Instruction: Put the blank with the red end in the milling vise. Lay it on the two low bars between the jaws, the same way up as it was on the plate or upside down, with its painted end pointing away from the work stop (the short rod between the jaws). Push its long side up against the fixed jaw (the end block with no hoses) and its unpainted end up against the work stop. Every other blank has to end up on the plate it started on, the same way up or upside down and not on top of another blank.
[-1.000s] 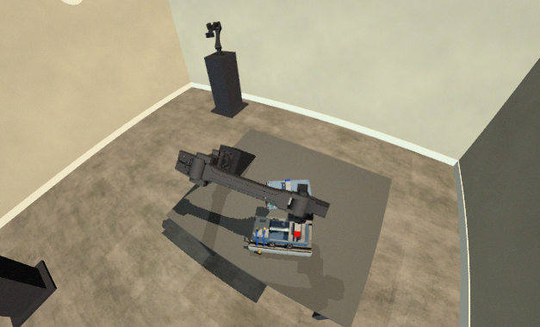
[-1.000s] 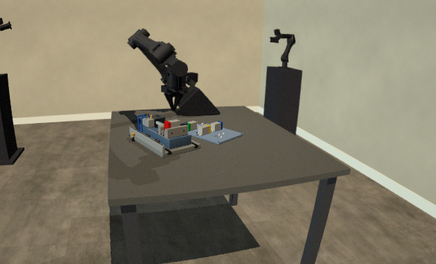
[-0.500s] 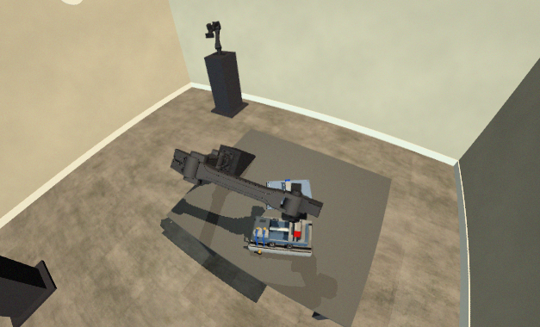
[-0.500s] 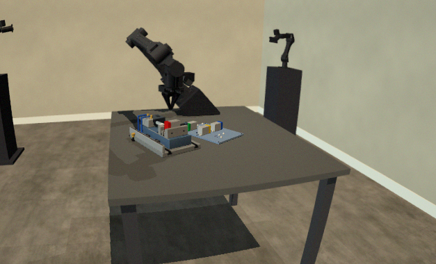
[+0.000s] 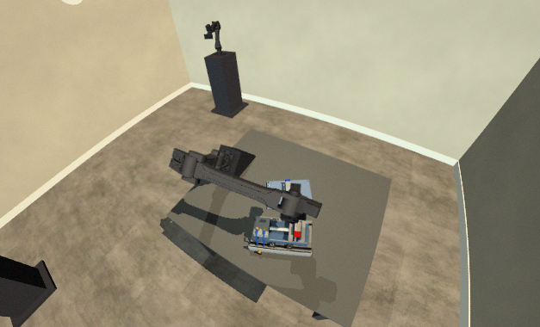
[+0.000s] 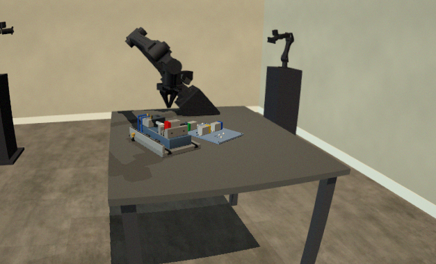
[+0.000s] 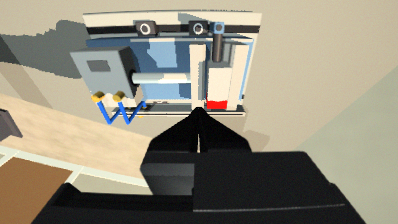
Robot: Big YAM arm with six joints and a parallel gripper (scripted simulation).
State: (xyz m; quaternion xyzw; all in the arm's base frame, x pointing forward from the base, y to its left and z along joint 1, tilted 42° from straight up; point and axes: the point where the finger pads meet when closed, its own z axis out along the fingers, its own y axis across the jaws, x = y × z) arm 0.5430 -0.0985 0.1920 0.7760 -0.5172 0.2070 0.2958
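Note:
The vise (image 5: 281, 250) (image 6: 179, 142) (image 7: 254, 30) stands beside the plate (image 6: 234, 134) (image 5: 305, 186). The red-ended blank (image 7: 218, 82) (image 5: 297, 234) (image 6: 167, 125) lies between the jaws, its red end (image 7: 217, 104) away from the work stop (image 7: 217, 47). Its long side is close along the fixed jaw (image 7: 240, 75) (image 6: 176, 131); its plain end is at or near the stop. Small gaps cannot be told. My gripper (image 6: 169, 106) (image 7: 198, 112) is shut and empty above the table, clear of the blank.
On the plate are blanks with a green end (image 6: 189, 127), a yellow end (image 6: 209, 128) and a blue end (image 6: 220, 125) (image 5: 288, 181). Blue hoses (image 7: 124, 116) rise at the hosed end block (image 7: 104, 70). The moving jaw (image 7: 197, 75) stands left of the red-ended blank in the wrist view.

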